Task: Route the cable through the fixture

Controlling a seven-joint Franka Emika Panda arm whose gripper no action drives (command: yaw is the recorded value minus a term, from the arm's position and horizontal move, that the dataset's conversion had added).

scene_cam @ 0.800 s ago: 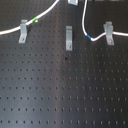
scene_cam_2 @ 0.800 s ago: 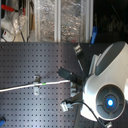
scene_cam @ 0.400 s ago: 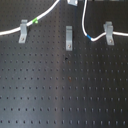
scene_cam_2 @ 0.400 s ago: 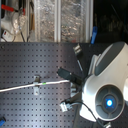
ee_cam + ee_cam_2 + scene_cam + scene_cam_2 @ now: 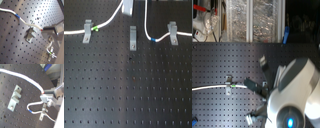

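The white cable (image 5: 111, 19) runs from the first exterior view's left through a slanted clip, its green band (image 5: 95, 28) just past it, and rises to my gripper (image 5: 128, 6) at the top edge. It drops again to the blue band (image 5: 153, 39) and passes through the right slanted clip (image 5: 172, 32). The narrow upright fixture (image 5: 132, 38) stands between them, below the gripper, with no cable in its slot. In both wrist views the gripper (image 5: 42, 29) (image 5: 44, 94) is shut on the cable (image 5: 27, 22) above the board, and a clip (image 5: 31, 35) lies under the cable.
The black perforated board (image 5: 129, 95) carries everything. The left slanted clip (image 5: 86, 31) holds the cable beside its green band. In the second exterior view the white arm body (image 5: 294, 100) fills the lower right and hides part of the board; shelving stands behind the board's far edge.
In the second exterior view the arm body has shifted lower and looks larger. The cable has shifted, but the clips look the same in the first exterior view.
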